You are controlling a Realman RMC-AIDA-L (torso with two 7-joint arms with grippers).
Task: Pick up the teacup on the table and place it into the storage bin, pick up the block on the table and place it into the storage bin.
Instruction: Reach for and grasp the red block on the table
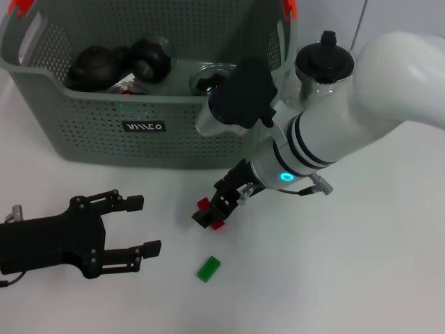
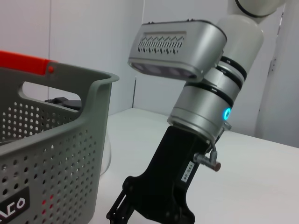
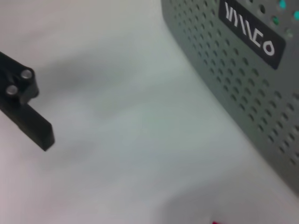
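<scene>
While the right gripper point(image 1: 211, 214) hangs low over the desk point(image 1: 361, 264) just in front of the storage bin point(image 1: 90, 132), its open fingers are around a small red block point(image 1: 203, 204), with red showing on both sides of the black tips; whether the block is touching the desk I cannot tell. A green block point(image 1: 208, 268) lies loose on the desk just nearer the robot than those fingers, its long axis running diagonally. From the fingers the bin lies straight ahead and close, its front wall with the black label point(image 1: 144, 126) rising above them, but I judge the coming move to be closing the fingers on the red block. Dark, rounded items already sit inside the bin. The left gripper point(image 1: 135, 226) hovers above the desk well to the left, fingers spread, holding nothing; it is farther from the red block than the right, though fairly near the green one.
</scene>
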